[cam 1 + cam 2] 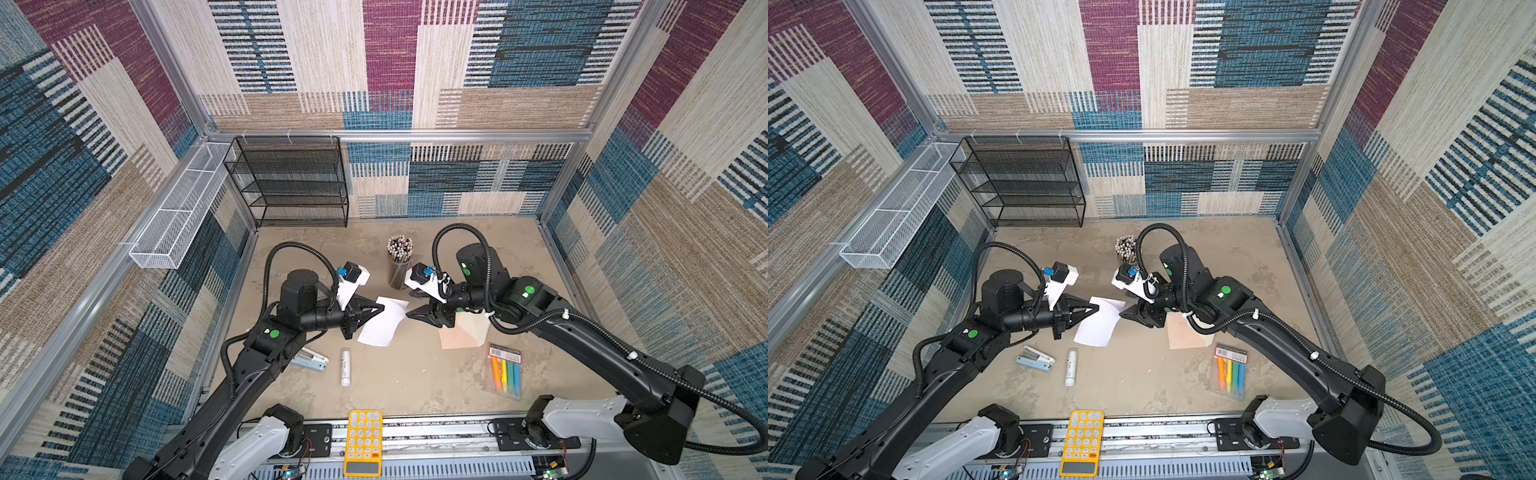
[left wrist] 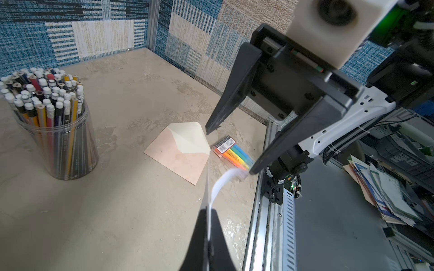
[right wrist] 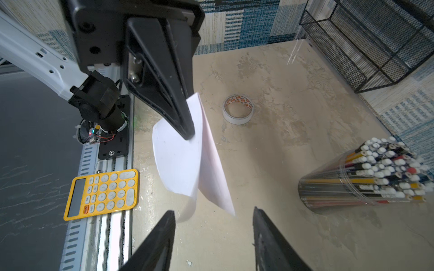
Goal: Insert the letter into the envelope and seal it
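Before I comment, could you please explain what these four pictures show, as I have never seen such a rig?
Two black robot arms work over a table; each ends in a two-fingered gripper. Two pictures look down from above, side by side; the other two come from a camera on each arm's wrist. The left gripper is shut on one edge of the letter, a white sheet held off the table. The right gripper stands open beside it, holding nothing. The envelope lies flat with its flap open. Also around: a pencil jar, stapler, glue stick, highlighters, tape and a calculator.
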